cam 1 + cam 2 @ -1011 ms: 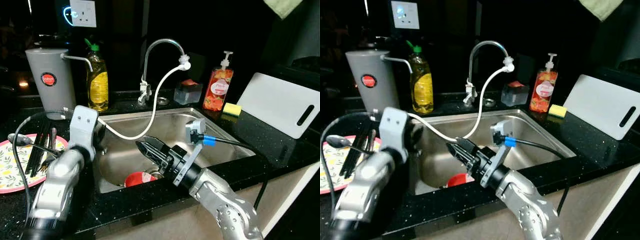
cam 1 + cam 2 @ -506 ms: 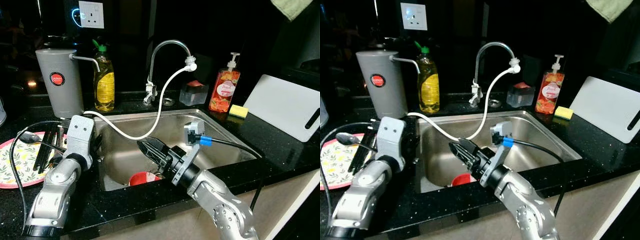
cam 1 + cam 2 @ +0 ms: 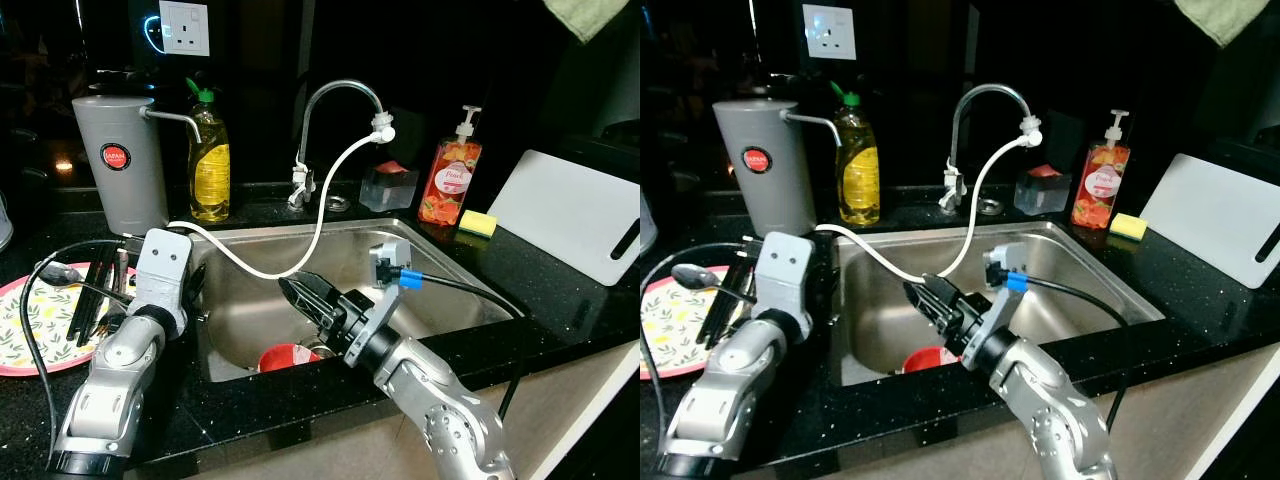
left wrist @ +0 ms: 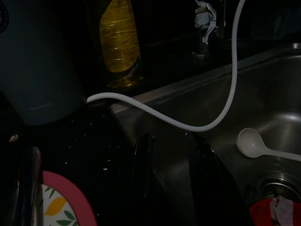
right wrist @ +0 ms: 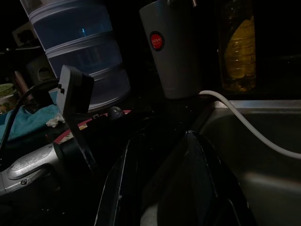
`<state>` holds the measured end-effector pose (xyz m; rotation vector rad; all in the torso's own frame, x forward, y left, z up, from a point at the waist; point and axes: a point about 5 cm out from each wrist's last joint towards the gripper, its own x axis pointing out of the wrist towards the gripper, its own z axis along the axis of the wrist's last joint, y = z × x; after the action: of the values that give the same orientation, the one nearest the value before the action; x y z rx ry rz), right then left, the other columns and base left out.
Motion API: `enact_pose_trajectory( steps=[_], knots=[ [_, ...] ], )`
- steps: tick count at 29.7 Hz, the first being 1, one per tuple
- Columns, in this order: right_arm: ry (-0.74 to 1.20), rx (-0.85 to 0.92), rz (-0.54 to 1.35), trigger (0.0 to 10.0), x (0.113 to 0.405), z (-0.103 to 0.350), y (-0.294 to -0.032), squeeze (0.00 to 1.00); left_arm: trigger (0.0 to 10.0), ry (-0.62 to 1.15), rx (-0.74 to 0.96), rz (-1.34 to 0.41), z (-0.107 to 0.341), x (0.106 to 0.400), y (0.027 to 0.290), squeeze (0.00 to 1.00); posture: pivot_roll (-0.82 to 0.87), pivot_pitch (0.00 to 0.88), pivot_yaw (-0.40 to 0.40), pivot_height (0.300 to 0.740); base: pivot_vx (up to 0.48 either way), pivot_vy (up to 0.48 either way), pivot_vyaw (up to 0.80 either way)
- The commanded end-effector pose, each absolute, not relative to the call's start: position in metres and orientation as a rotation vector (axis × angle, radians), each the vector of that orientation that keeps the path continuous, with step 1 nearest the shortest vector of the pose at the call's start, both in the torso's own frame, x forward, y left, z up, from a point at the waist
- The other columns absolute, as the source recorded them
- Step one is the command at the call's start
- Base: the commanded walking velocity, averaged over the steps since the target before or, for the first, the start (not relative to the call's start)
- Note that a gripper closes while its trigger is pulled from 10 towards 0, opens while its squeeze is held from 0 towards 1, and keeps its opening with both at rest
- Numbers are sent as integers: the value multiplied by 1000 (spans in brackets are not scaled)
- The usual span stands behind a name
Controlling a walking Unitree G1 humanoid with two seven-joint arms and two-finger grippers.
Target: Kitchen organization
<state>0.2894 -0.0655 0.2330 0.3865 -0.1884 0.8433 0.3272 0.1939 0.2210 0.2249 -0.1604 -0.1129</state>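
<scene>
Right gripper (image 3: 300,293), slightly parted and empty, hovers over the sink (image 3: 440,270); the grey canister's (image 3: 120,165) red label is unreadable.

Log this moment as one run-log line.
right hand: open, over sink | left hand: open, at sink's left edge | red cup: in sink

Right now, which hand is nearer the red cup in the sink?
Right. The right hand hangs over the basin just above the red cup; the left hand sits at the sink's left edge, by the plate.
</scene>
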Motion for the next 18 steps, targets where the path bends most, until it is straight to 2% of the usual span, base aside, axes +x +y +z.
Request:
enact_pose_trajectory(
  steps=[1,10,18],
  knots=[
    [-183,380,809,10000,293,231,-70,0,10000,-147,223,-111,217,327,192,0,-27,0,-102,740,0,0,0],
    [-187,403,760,10000,297,232,-70,0,10000,-153,230,-105,218,328,193,0,-25,0,-109,740,0,0,0],
    [-189,425,728,10000,297,231,-69,0,10000,-146,235,-111,218,327,195,0,-12,0,-81,740,0,0,0]
  ],
)
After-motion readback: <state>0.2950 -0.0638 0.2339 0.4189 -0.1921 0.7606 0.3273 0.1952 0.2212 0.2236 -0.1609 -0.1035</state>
